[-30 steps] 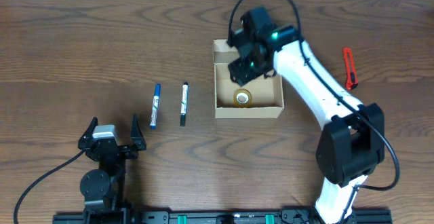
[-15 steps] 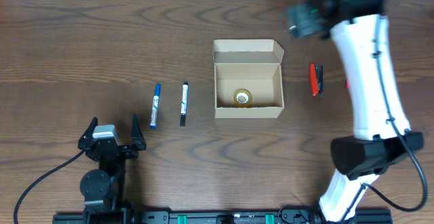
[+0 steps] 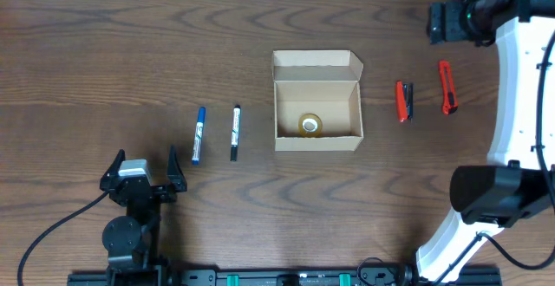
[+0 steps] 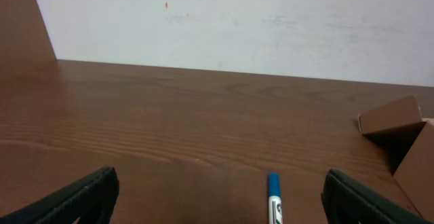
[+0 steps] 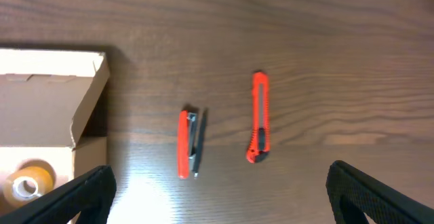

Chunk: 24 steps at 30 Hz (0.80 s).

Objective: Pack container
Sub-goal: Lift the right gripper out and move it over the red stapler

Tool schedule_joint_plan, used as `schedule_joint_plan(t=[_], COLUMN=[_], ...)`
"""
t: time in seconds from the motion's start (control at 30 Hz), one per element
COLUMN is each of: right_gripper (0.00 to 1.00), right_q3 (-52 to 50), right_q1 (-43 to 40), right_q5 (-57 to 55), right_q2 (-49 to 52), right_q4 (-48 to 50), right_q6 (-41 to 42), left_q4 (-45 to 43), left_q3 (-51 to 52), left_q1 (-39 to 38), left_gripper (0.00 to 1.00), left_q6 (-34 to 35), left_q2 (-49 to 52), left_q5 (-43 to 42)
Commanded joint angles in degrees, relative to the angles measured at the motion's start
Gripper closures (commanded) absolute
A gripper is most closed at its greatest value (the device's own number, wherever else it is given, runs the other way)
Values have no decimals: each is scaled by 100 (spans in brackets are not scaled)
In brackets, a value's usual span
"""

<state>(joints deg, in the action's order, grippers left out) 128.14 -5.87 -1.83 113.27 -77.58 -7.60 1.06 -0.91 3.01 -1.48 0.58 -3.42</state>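
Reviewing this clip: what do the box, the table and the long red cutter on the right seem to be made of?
Box: plain tan cardboard, matte; folded flaps and raw edges show it. Table: dark wood or wood-look laminate, with visible grain and a slight sheen. Cutter: probably smooth red plastic with a dark slider; too small to be sure.

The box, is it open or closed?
Open. The box has its lid folded back, and the overhead view looks straight inside to a tape roll.
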Motion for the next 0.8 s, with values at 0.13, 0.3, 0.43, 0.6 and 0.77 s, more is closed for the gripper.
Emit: schedule_joint_plan(t=[0.13,0.3,0.43,0.6,0.77], right_gripper=[9,12,12,12,12], right_q3=[-916,-1606,-2367,-3156,-3862], right_q1=[59,55,101,118,114], right_q5=[-122,-133,-116,-116,-116], right_q2=[378,518,570,573,573], right_q4=[409,841,1217,1718,2277], right_q6=[177,175,282,289,391], left_q4=[302,302,302,302,302], left_q3=[63,63,63,63,63], left_q1=[20,20,20,20,20], left_gripper=[5,5,5,5,5], left_q6=[20,20,20,20,20], left_q2=[-37,-37,-37,-37,-37], left_q5=[-66,-66,-66,-66,-68])
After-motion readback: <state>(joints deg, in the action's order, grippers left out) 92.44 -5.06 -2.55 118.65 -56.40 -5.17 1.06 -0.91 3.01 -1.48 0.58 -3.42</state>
